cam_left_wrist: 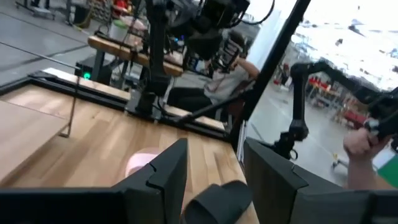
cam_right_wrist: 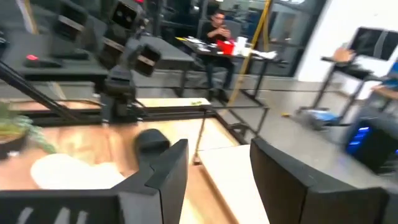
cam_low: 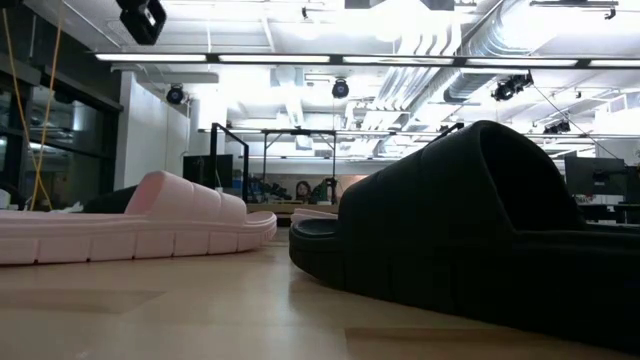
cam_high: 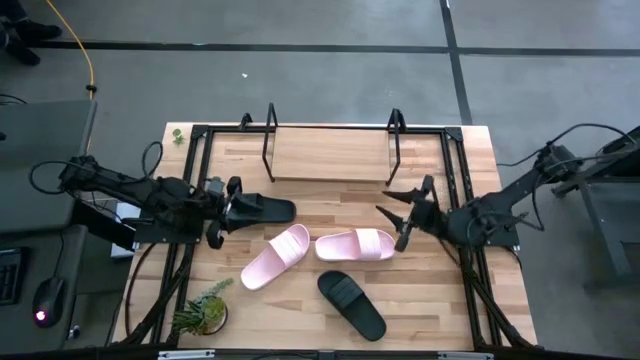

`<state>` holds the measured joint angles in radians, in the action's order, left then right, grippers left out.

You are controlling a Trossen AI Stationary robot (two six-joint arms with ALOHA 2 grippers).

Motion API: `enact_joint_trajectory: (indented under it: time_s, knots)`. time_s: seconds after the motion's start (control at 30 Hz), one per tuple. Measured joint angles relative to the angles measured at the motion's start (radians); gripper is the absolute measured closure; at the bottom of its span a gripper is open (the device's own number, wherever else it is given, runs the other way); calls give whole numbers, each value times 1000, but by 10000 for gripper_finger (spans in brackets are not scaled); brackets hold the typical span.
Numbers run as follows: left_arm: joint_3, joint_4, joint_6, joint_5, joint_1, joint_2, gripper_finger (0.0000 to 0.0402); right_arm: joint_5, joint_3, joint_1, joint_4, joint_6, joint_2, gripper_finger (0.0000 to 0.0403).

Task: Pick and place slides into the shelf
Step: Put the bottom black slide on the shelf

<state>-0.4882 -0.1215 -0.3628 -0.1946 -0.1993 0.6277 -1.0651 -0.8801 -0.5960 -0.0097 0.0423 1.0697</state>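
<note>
Holding nothing above one black slide (cam_high: 268, 210), my left gripper (cam_high: 228, 205) hangs at the left of the table in the high view, in front of the shelf (cam_high: 330, 153), whose wooden board carries nothing; my right gripper (cam_high: 400, 215) hangs spread wide and empty just beside the nearer pink slide (cam_high: 356, 244), the other pink slide (cam_high: 274, 256) lies touching that one toe to toe, and the second black slide (cam_high: 351, 303) lies near the table's front edge. At table height I see a pink slide (cam_low: 130, 228) and a black slide (cam_low: 470, 235) up close on the wood, with the others partly showing behind them; neither gripper shows there. Past my left wrist, the fingers (cam_left_wrist: 163, 180) frame a black slide (cam_left_wrist: 217, 202) on the table beyond. Past my right wrist, the fingers (cam_right_wrist: 168, 177) stand well apart with nothing between them, the shelf's board (cam_right_wrist: 233, 168) ahead. I judge that no slide is shelved yet: none is in hand, all four wait on the table.
</note>
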Motion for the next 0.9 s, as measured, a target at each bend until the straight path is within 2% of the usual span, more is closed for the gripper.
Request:
enact_joint_trajectory:
  time_s: [0.27,0.53,0.9]
  knots:
    - [-83,-4,15,-34,-109,78,259,-244,-141,-132,-61,66,203,238]
    - [-84,-4,-23,-40,-122,78,259,-456,-219,-186,-61,135,380,238]
    - [-83,-2,-48,5,-122,85,259,-480,-252,-187,15,164,563,238]
